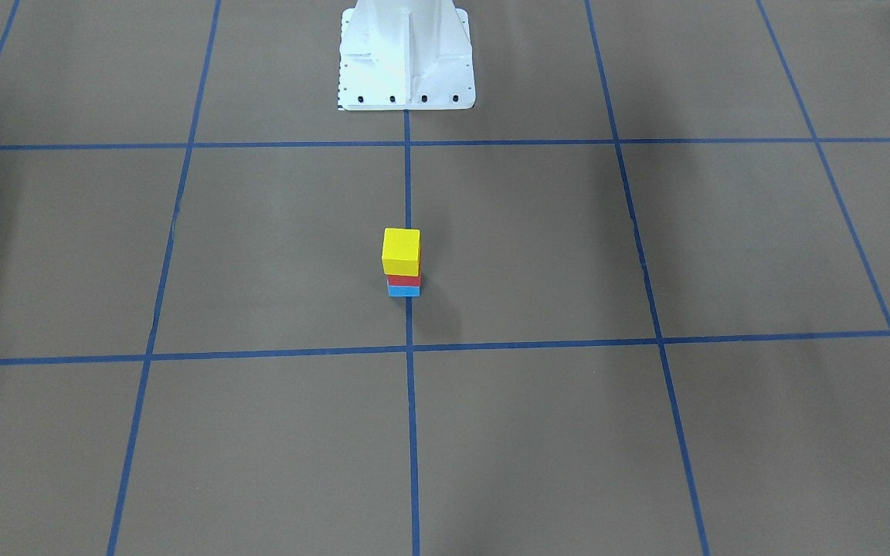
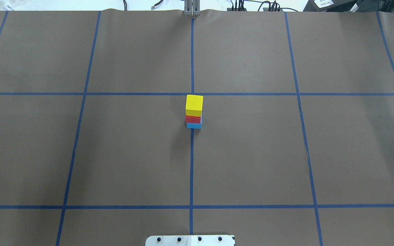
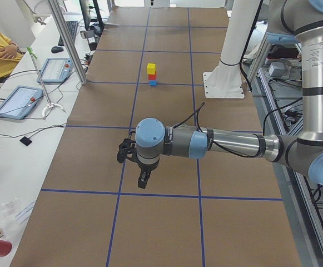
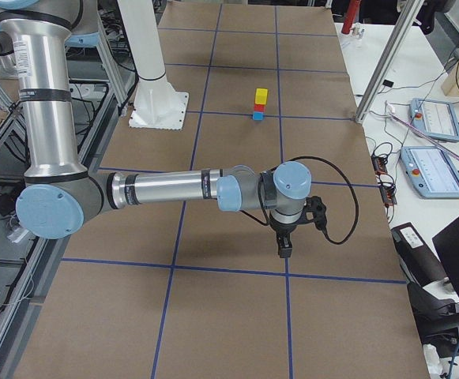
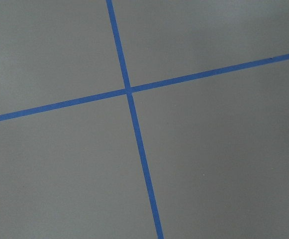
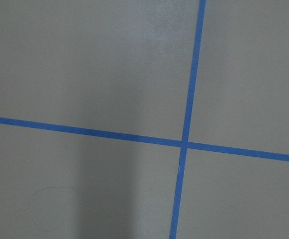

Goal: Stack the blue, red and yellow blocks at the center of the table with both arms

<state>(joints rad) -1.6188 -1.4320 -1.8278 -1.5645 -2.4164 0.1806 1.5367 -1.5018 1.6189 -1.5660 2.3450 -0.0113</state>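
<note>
Task is looking done, as far as the pics show. Yellow block (image 1: 401, 250) is sitting on red block (image 1: 403, 279), which is sitting on blue block (image 1: 404, 290). The 3 are forming one upright stack at approx. the centre of the bench (image 1: 568, 255), right on the middle tape line (image 1: 408, 193). Layers are lining up w/ only a slight offset, and nothing is leaning visibly. No loose blocks are showing, so nothing seems left to stack.

Left gripper (image 3: 143, 181) is hanging over bare bench, well apart from the stack, pointing down and touching nothing. Right gripper (image 4: 283, 246) is doing likewise at the opposite end. Both are showing in side views only, so it can't be told whether the jaws are apart or together. Neither seems to be carrying a block.
</note>
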